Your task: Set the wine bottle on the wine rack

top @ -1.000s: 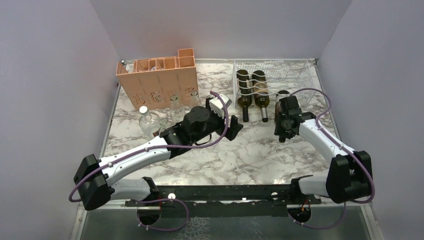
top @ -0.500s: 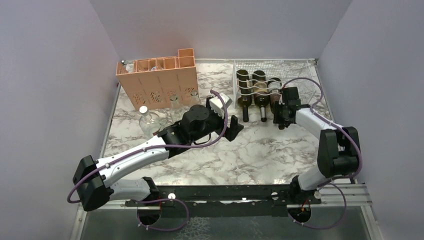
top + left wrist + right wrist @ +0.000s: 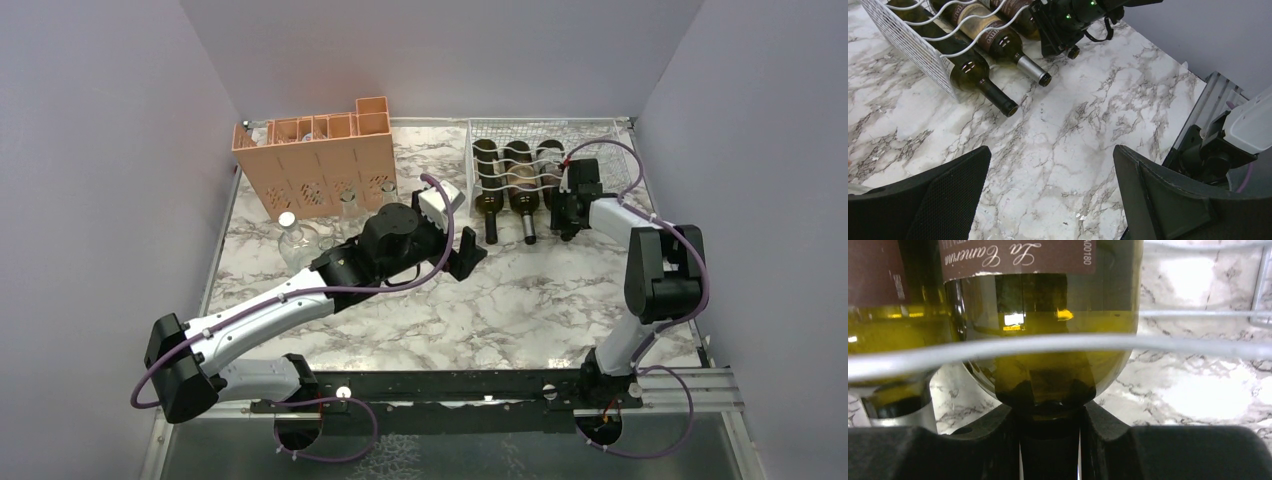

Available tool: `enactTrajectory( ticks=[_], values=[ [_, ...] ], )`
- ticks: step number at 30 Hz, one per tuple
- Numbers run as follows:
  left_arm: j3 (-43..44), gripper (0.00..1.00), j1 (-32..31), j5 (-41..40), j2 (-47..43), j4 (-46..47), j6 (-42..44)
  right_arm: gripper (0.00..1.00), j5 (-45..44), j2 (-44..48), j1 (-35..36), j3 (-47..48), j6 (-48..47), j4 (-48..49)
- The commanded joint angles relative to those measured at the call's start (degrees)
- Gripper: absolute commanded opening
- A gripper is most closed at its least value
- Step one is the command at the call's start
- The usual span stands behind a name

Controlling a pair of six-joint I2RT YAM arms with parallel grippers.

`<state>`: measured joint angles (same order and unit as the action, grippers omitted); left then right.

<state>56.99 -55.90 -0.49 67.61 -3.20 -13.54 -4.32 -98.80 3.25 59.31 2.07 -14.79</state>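
Observation:
The white wire wine rack [image 3: 600,150] stands at the back right and holds two dark bottles [image 3: 487,185] [image 3: 520,185]. A third wine bottle [image 3: 548,172] lies in the cradle beside them, with its neck pointing to the front. My right gripper [image 3: 568,218] is shut on that neck. In the right wrist view the fingers [image 3: 1108,435] clamp the neck below the green bottle [image 3: 1048,325], behind a rack wire [image 3: 1173,346]. My left gripper [image 3: 467,260] is open and empty over the marble [image 3: 1048,150]. The rack [image 3: 913,45] also shows in the left wrist view.
A peach-orange compartment crate [image 3: 320,165] stands at the back left. Clear glass bottles [image 3: 295,242] [image 3: 350,205] stand in front of it, beside the left arm. Grey walls close in the back and both sides.
My right gripper has moved back and slightly right with the bottle, sliding it into the rack's third cradle. The left arm has barely shifted.

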Motion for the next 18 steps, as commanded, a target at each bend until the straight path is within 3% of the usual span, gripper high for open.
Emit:
enactTrajectory(
  ticks=[1,8,14,18],
  values=[
    [3.96,0.99,-0.19,0.85,-1.01,-2.8,0.12,0.12,-2.13,-1.58,-0.35,4.99,-3.48,8.15],
    [6.84,0.99,-0.18,-0.8,-0.82,-4.62,2.28,0.39,-1.78,-1.97,-0.39,5.33,-2.86,6.83],
    [8.47,0.99,-0.19,-3.46,-0.47,-4.33,4.44,0.49,-4.44,-2.64,-0.36,5.0,-3.63,6.65],
    [9.37,0.99,-0.15,-6.6,-0.11,-4.16,5.57,0.61,-6.88,-3.36,-0.35,5.99,-3.68,4.41]
  ],
)
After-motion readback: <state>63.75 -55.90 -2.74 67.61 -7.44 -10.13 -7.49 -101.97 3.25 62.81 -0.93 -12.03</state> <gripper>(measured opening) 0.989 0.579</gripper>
